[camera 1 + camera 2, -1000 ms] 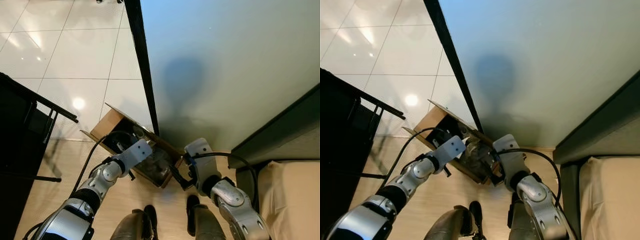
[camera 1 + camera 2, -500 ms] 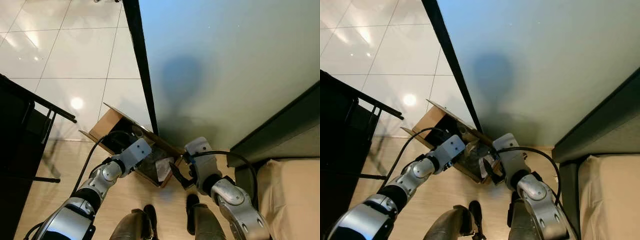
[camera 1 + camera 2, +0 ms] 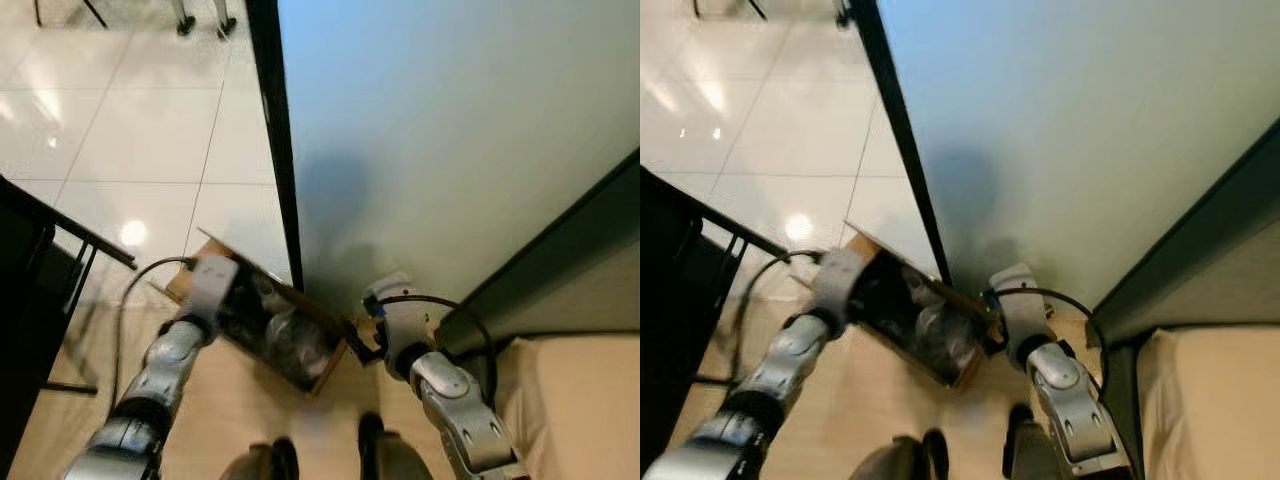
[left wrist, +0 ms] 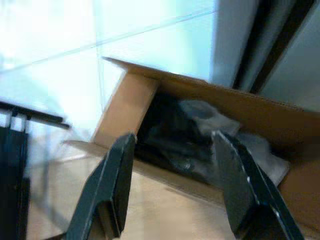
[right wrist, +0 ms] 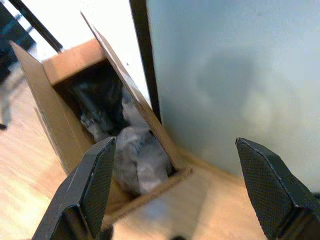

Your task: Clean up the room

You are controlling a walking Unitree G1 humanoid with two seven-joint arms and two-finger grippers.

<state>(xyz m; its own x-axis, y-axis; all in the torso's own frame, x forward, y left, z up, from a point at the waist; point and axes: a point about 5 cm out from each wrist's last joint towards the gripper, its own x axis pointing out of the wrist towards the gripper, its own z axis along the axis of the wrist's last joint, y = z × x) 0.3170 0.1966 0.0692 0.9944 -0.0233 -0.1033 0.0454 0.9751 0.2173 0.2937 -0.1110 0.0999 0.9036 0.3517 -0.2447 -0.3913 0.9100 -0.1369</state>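
A cardboard box [image 3: 262, 325] sits on the wooden floor [image 3: 80, 400], one long side against a frosted glass wall [image 3: 450, 130] and its black frame [image 3: 275, 140]. It already holds crumpled plastic and paper rubbish [image 5: 132, 160]. The likely risk is a bump: both arms hang close to the box flaps, so a careless swing could tip the box or push it along the floor and spill the rubbish. The left gripper [image 4: 175, 190] is lowered over the end of the box farther from the wall, fingers spread apart and empty. The right gripper [image 5: 175, 190] hovers just beside the end near the wall, elbow bent, fingers wide apart, holding nothing.
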